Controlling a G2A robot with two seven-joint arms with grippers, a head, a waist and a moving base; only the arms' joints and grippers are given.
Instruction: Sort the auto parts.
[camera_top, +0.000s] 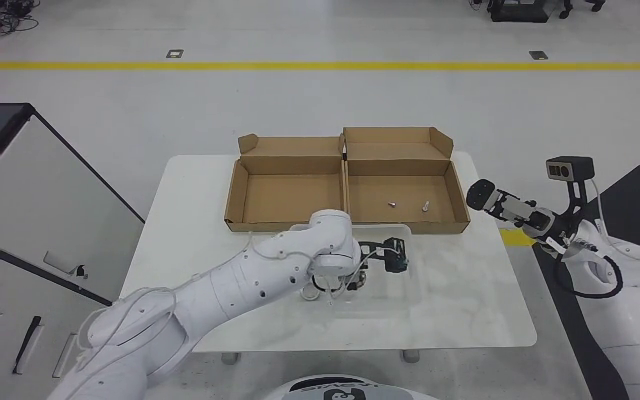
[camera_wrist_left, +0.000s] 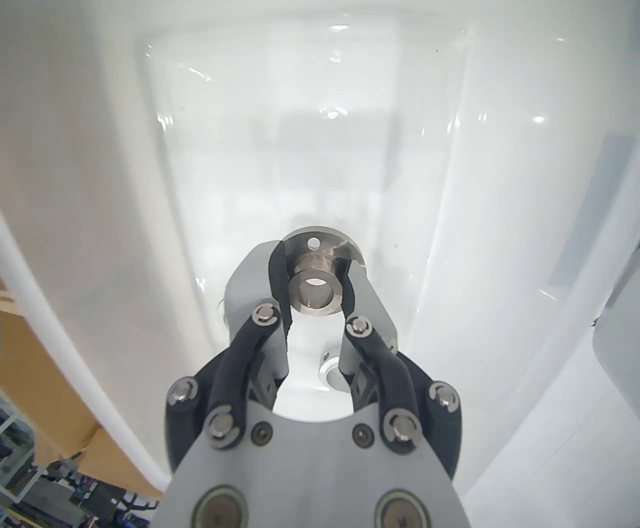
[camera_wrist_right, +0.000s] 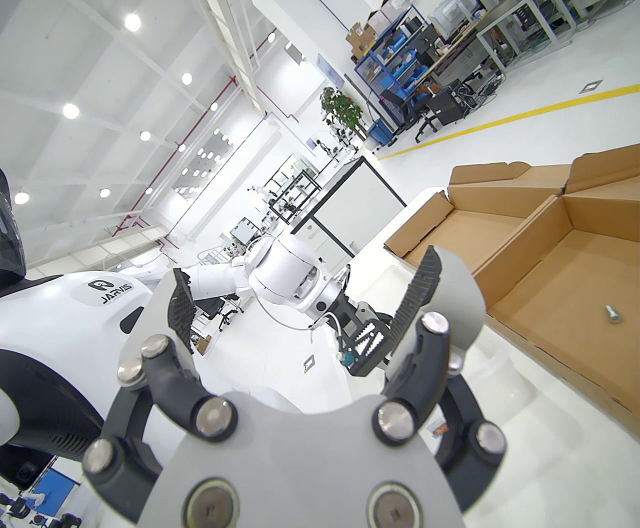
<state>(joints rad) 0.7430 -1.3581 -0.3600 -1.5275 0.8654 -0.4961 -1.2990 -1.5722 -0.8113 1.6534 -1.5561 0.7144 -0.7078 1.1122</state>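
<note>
Boxes sit at upper middle of the top view, left cardboard box (camera_top: 285, 198) and right cardboard box (camera_top: 445, 190), with two small metal parts (camera_top: 392, 203) in the right one. Mid-frame, the left gripper (camera_top: 398, 256) is over a clear plastic bin (camera_top: 395, 292) on the table (camera_top: 470, 300). The right gripper (camera_top: 481, 193) hangs near the right edge.

Left wrist view: it's pinching a flanged metal bushing (camera_wrist_left: 316, 287) above a silvery part (camera_wrist_left: 330, 369) in the bin.

Right wrist view: fingers (camera_wrist_right: 452, 290) spread wide, and one bolt (camera_wrist_right: 611, 314) is lying in the right cardboard box.
</note>
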